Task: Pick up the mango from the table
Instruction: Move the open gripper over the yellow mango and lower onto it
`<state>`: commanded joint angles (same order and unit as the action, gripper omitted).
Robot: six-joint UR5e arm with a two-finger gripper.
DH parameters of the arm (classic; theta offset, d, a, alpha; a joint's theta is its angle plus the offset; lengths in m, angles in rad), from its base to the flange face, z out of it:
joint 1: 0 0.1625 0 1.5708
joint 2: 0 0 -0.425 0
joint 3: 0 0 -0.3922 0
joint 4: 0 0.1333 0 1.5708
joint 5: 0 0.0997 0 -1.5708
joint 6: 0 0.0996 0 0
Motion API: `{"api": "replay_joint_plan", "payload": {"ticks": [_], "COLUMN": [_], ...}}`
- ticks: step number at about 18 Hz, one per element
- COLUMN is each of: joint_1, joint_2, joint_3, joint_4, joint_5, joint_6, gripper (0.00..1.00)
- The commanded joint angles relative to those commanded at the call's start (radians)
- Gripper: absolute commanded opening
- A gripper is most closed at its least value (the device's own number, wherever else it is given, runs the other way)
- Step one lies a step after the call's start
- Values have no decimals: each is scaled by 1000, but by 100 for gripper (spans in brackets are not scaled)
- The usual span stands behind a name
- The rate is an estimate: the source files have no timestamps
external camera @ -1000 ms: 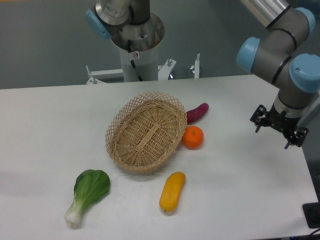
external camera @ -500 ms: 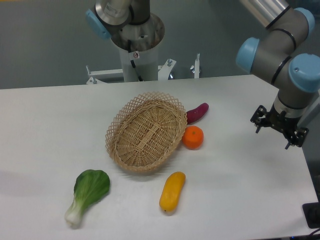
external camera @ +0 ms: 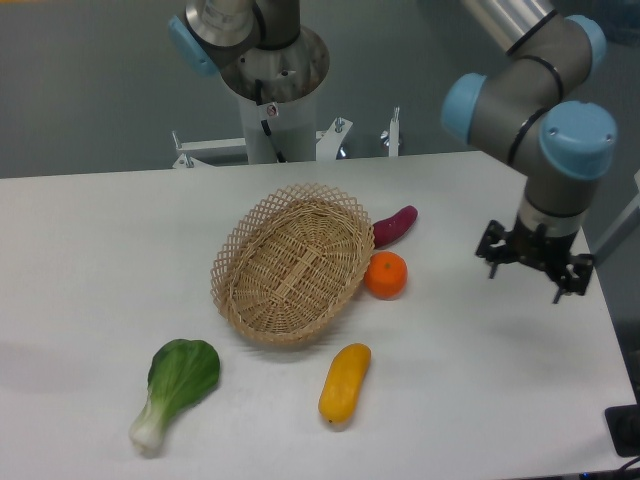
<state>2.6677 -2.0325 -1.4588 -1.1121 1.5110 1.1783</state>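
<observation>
The mango (external camera: 344,383) is a yellow-orange elongated fruit lying on the white table (external camera: 480,400) near the front edge, just below the basket. My gripper (external camera: 528,277) hangs over the right side of the table, far to the right of the mango and well above it. Its fingers point down and appear spread apart, with nothing between them.
A wicker basket (external camera: 294,262) sits at the table's middle. A round orange (external camera: 386,275) and a purple sweet potato (external camera: 395,225) lie by its right rim. A green bok choy (external camera: 176,387) lies at the front left. The robot base (external camera: 270,70) stands behind the table.
The arm has swung left, carrying the gripper a short way toward the table's middle. The objects on the table have not moved.
</observation>
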Motion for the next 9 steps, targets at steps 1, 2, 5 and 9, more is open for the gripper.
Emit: {"api": "replay_joint_plan", "payload": {"ticks": [1, 2, 5, 9], "joint_1": [-15, -25, -31, -34], "joint_2": [-5, -9, -11, -15], "joint_3": [0, -6, -37, -41], "joint_4": [-2, -2, 6, 8], "joint_5": [-8, -24, -110, -120], "joint_6": [-20, -40, -49, -51], "gripper": [100, 100, 100, 100]}}
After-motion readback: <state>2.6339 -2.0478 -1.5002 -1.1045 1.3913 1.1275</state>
